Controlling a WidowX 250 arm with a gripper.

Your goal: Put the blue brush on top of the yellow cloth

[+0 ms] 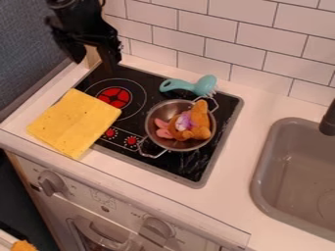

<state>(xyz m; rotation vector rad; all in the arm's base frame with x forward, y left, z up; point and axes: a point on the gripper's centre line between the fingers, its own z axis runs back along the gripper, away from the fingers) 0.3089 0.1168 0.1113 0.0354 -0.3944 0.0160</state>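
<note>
We see the blue brush at the back edge of the black stove, to the right of the end effector in our view and a little lower, well apart from it. Its looped handle points toward the end effector's side, and its rounded head lies at the far end, bristles turned down toward the near rim of the pot's rear handle; we cannot tell whether they touch.

The end effector is released, its fingers parted with nothing held between them. We find it hanging over the stove's rear left corner.

Below the end effector in our view, the yellow cloth lies flat, partly over the stove's left side and partly on the white worktop. The brush and the cloth are apart, with the red burner mark between them.

Farther to the lower right of the end effector, the metal pot stands on the stove, and in it rests an orange plush toy with pink and purple parts. Well beyond that, on the far right, we see the grey sink and its black tap. White tiles line the wall behind, and knobs sit on the front panel.
</note>
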